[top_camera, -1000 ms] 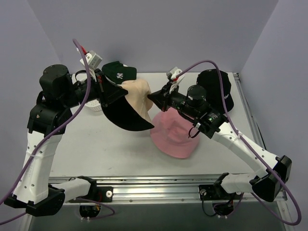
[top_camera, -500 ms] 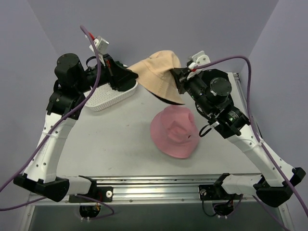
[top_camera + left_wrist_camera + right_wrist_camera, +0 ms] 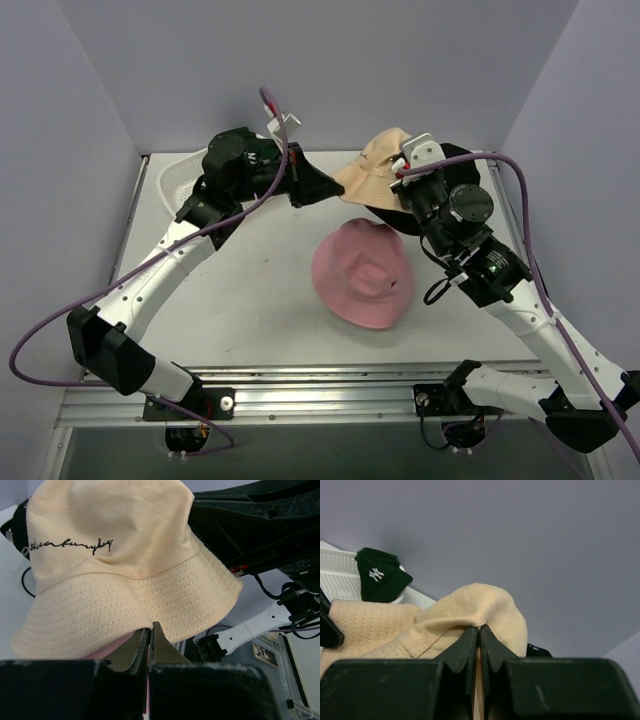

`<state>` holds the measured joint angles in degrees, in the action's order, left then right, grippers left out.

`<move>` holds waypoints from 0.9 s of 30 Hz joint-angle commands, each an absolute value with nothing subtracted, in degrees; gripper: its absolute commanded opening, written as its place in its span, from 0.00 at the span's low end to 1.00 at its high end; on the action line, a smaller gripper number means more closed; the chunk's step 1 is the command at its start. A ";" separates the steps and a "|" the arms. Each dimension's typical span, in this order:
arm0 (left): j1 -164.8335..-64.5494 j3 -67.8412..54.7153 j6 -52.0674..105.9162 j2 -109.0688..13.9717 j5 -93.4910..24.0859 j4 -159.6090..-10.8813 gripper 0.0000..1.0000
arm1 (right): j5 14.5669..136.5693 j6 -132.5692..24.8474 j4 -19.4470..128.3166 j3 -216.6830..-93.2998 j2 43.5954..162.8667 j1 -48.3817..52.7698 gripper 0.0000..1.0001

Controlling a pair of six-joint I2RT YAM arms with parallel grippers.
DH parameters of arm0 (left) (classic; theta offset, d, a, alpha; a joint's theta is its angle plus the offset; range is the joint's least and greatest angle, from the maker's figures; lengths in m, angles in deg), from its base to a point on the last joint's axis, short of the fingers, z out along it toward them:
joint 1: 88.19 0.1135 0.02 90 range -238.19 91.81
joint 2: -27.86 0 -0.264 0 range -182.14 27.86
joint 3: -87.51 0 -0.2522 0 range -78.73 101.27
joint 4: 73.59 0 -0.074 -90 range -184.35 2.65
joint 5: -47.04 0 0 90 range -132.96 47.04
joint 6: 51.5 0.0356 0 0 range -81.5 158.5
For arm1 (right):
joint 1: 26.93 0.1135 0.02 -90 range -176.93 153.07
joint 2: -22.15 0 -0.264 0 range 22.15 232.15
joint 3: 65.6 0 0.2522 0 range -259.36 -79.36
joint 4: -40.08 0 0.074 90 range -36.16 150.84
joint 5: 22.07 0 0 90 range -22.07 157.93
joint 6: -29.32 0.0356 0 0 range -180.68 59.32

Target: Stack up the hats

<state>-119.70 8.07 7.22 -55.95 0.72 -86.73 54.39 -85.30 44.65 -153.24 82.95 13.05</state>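
The tan bucket hat [image 3: 368, 172] hangs between both grippers at the back right, above the black cap [image 3: 462, 157], which is mostly hidden. My left gripper [image 3: 335, 188] is shut on the tan hat's brim [image 3: 150, 600]. My right gripper [image 3: 395, 180] is shut on a fold of the tan hat [image 3: 485, 605]. The pink bucket hat [image 3: 362, 273] lies on the table in front of them, untouched. The dark green cap [image 3: 380, 580] with a white logo rests at the white basket [image 3: 340, 572]. A sliver of the black cap [image 3: 537, 651] shows behind the tan hat.
The white mesh basket [image 3: 178, 180] stands at the back left, partly behind my left arm, which reaches across the back of the table. Grey walls close in the back and both sides. Purple cables loop over both arms.
Both grippers have carried the tan hat to the right, from beside the pink hat to above the black cap. The left arm has stretched across the table.
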 commanded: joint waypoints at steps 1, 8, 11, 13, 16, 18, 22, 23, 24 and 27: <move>-120.71 5.21 7.48 -56.16 1.16 -80.06 0.02 | 49.48 -88.71 39.96 -150.64 80.69 12.09 0.00; -121.85 1.60 5.46 -58.62 1.42 -72.77 0.02 | 48.85 -91.09 38.37 -147.03 79.01 10.34 0.00; -122.12 2.65 3.18 -61.52 3.18 -70.13 0.02 | 52.00 -90.30 38.81 -147.38 80.16 7.53 0.00; -122.29 3.70 3.00 -62.84 3.09 -69.42 0.02 | 53.07 -90.21 38.90 -147.39 80.94 5.95 0.00; -122.38 4.76 3.79 -63.81 2.04 -70.12 0.02 | 53.95 -90.29 38.72 -147.73 82.09 4.54 0.00; -122.38 5.64 4.40 -64.16 1.60 -70.74 0.02 | 54.39 -90.47 38.55 -147.91 82.27 4.27 0.00; -122.64 5.91 4.93 -64.61 1.69 -71.79 0.02 | 55.09 -89.33 39.78 -147.56 81.40 4.36 0.00; -122.73 5.30 5.45 -64.34 1.77 -71.79 0.02 | 55.10 -88.89 40.04 -146.52 80.87 4.44 0.00; -122.82 3.29 5.63 -63.99 1.42 -71.44 0.02 | 55.18 -88.45 40.65 -145.90 80.34 4.71 0.00; -123.26 -0.14 7.21 -62.58 0.89 -71.35 0.02 | 54.66 -87.13 42.49 -144.92 78.93 5.41 0.00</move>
